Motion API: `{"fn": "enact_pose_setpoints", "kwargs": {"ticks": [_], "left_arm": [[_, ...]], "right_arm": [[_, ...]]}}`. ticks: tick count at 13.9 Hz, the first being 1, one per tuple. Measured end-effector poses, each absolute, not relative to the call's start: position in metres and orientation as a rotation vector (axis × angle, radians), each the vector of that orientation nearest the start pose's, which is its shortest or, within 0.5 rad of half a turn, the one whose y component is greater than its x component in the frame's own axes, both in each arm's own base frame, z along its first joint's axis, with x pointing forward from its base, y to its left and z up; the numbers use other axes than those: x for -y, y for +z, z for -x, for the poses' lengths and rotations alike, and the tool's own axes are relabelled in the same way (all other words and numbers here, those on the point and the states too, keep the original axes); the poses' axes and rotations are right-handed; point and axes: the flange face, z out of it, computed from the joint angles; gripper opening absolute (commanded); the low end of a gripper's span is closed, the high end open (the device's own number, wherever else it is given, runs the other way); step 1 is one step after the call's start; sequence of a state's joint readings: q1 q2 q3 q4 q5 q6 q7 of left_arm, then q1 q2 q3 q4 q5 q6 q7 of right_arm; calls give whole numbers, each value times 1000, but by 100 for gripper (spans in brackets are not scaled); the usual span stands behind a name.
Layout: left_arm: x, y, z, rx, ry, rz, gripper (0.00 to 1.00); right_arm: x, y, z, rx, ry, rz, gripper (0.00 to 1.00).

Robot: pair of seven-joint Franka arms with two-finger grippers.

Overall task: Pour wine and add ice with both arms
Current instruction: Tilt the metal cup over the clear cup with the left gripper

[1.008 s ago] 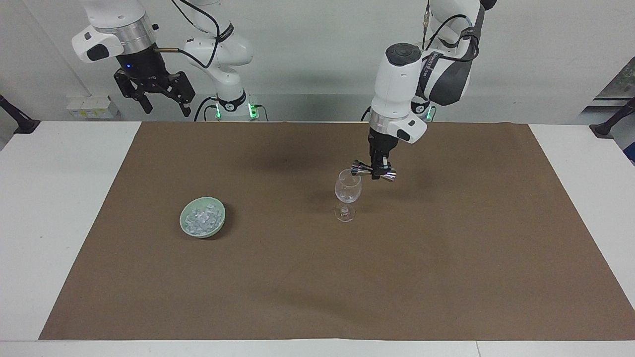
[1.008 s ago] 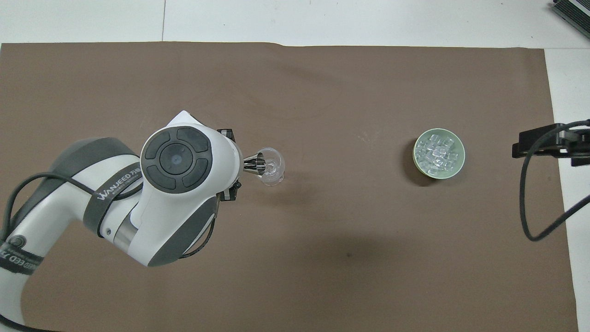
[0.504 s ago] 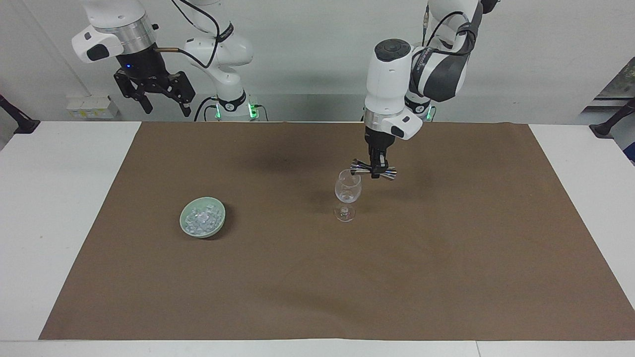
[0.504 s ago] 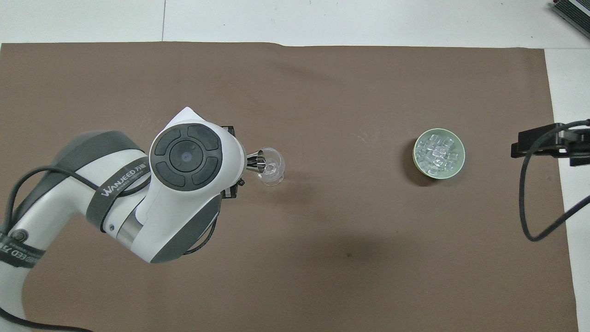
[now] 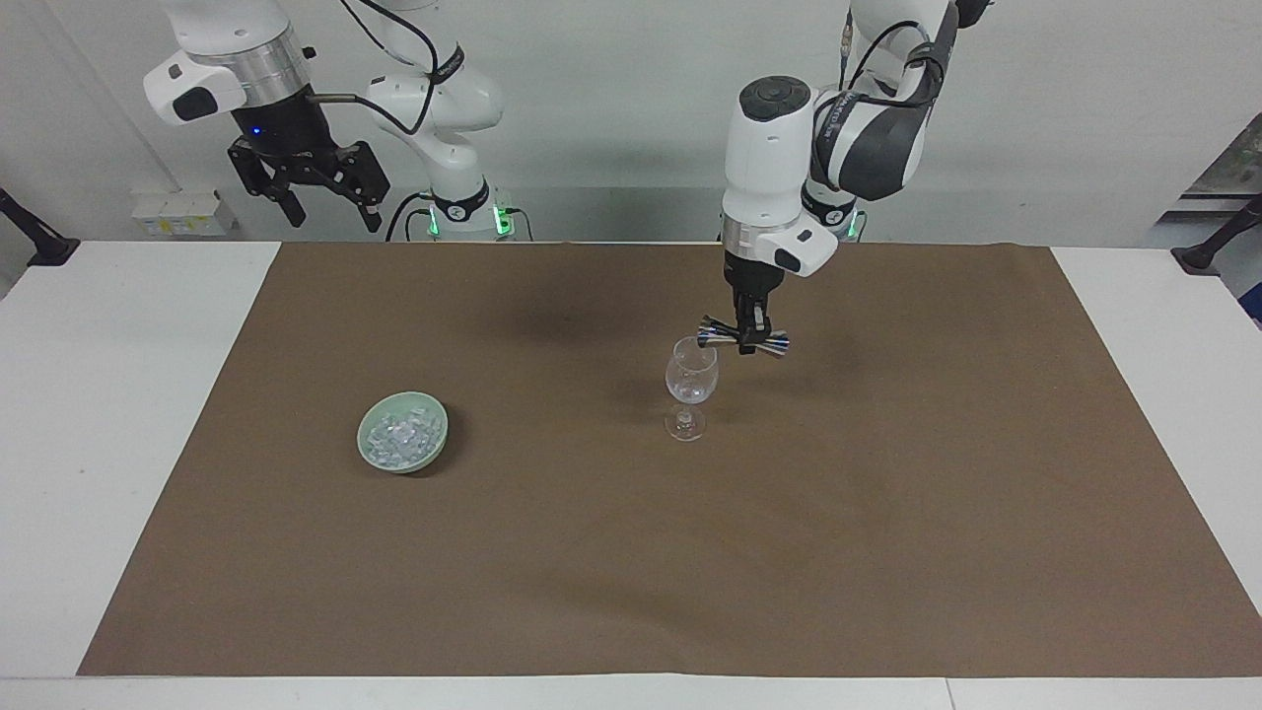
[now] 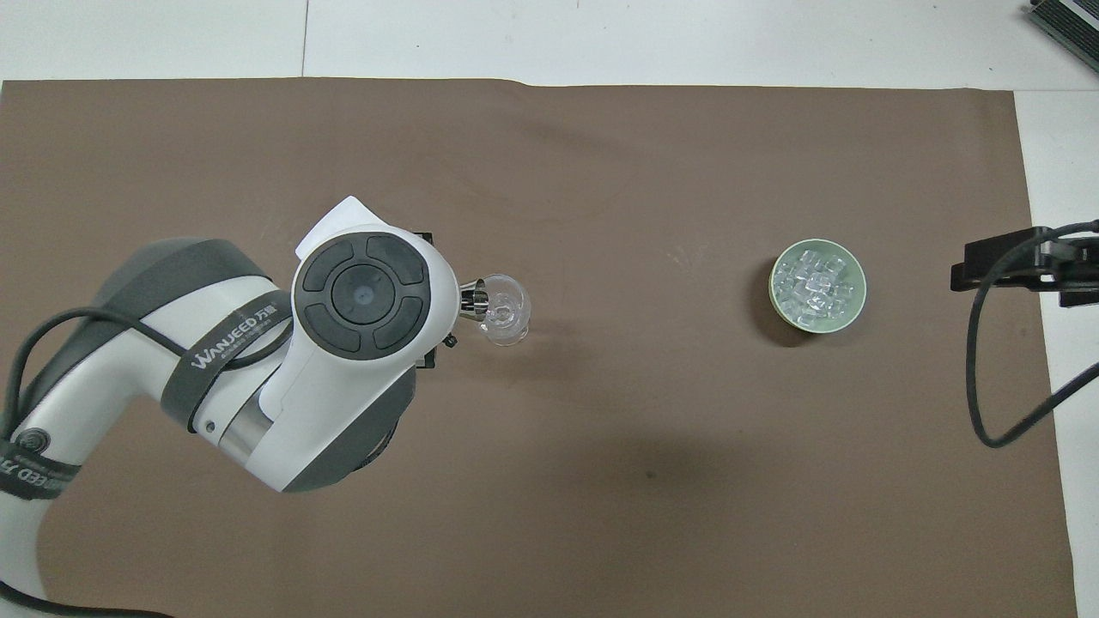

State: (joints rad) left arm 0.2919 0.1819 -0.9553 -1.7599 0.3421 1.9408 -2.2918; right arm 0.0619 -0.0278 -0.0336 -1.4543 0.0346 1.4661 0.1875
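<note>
One wine glass (image 5: 691, 381), one metal jigger (image 5: 743, 338), one pale green bowl (image 5: 402, 432) and two arms share the desk (image 5: 118, 394), which is covered by a brown paper sheet (image 5: 887, 513). The left gripper (image 5: 751, 340) hangs over the sheet just beside the glass, toward the left arm's end, its fingers clamped on the jigger's narrow waist. The jigger lies on its side, long axis roughly level, one mouth at the glass's rim and pointing toward the right arm's end. The glass stands upright near the sheet's middle. The ice (image 5: 400, 434), many small clear cubes, fills the bowl, well apart from the glass toward the right arm's end. The right gripper (image 5: 325, 209) waits high above the desk's edge, fingers spread wide and empty.
</note>
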Motion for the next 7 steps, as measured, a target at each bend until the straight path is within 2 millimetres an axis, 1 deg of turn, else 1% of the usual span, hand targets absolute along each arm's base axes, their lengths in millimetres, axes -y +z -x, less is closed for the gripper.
{"fn": "enact_pose_setpoints", "kwargs": {"ticks": [7], "left_arm": [[336,509,-503,2179,-343,2306,0]], "right_arm": [[-19,685,-534,-240,-63,3092,100]]}}
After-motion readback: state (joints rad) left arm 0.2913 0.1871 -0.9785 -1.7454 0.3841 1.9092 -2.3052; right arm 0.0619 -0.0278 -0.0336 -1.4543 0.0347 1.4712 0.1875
